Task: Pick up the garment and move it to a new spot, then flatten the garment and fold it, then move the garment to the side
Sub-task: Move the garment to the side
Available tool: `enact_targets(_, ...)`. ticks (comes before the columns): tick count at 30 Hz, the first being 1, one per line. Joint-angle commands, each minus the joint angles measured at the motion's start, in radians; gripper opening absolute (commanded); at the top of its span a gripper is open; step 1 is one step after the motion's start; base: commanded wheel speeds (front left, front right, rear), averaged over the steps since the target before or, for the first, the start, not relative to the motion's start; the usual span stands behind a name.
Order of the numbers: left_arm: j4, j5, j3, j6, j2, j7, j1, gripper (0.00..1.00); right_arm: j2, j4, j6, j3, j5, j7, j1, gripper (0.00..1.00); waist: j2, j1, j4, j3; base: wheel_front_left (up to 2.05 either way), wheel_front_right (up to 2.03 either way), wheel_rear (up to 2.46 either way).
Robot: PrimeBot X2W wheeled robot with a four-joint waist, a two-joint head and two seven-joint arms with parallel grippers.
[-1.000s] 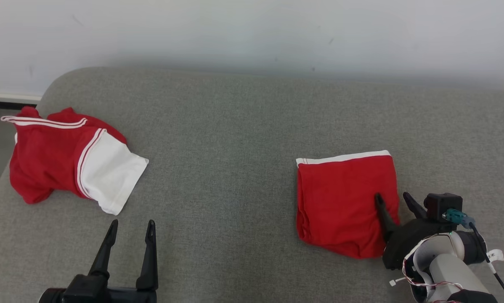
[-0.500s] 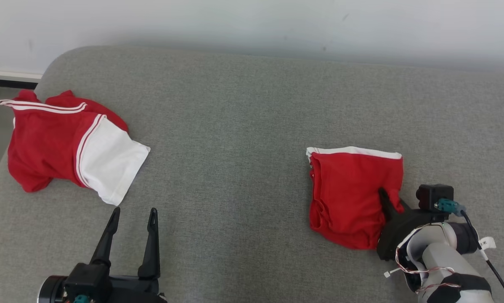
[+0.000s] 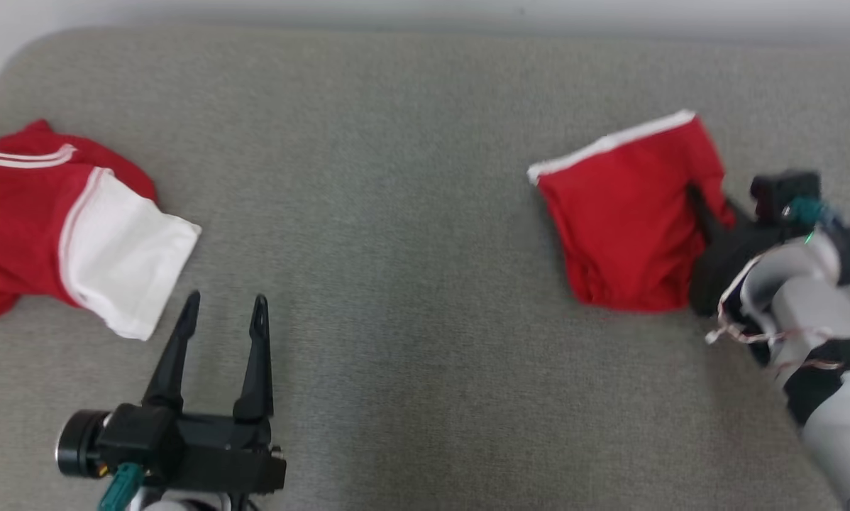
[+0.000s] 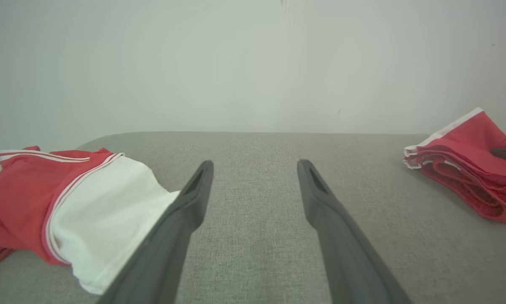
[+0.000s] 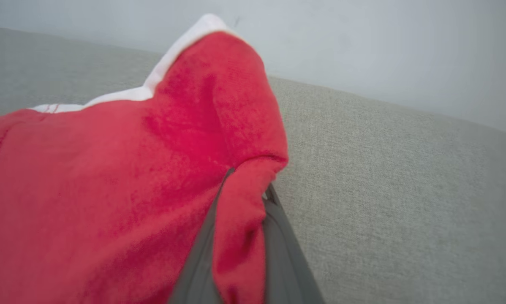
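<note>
I'm gripping the folded red garment (image 3: 624, 213) by its edge with my right end effector (image 5: 248, 181), on the grey cushion (image 3: 411, 248)'s right side. Folding is looking done, the sideways move under way. My left end effector (image 3: 226, 298) is hovering wide.

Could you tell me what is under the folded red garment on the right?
The grey cushion shows around the folded red garment; the right gripper pinches its edge between its jaws. What lies beneath is covered.
</note>
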Motion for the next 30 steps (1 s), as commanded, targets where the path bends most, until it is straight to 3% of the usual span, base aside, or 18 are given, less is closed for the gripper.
enact_targets(1, -0.013, 0.004, 0.001, -0.006, -0.001, -0.003, -0.021, 1.0, -0.025, -0.009, -0.003, 0.019, 0.008, 0.008, -0.029, 0.0, -0.0001, -0.0001, -0.065, 0.098, 0.0, 0.0, 0.0)
enact_targets(10, -0.132, 0.055, 0.008, -0.004, 0.033, -0.003, -0.092, 1.0, -0.191, -0.059, -0.003, 0.122, 0.061, 0.011, -0.211, 0.0, -0.0001, -0.0001, -0.2, 0.265, 0.0, 0.0, 0.0)
enact_targets(19, -0.213, 0.087, 0.021, 0.0, 0.083, -0.003, -0.095, 1.0, -0.289, -0.07, -0.003, 0.164, 0.1, 0.008, -0.311, 0.0, -0.0001, -0.0001, -0.306, 0.353, 0.0, 0.0, 0.0)
enact_targets(30, -0.284, 0.102, 0.005, 0.004, 0.114, 0.02, -0.103, 1.0, -0.376, -0.017, -0.003, 0.192, 0.123, 0.006, -0.42, 0.0, -0.0001, -0.0001, -0.331, 0.403, 0.0, 0.0, 0.0)
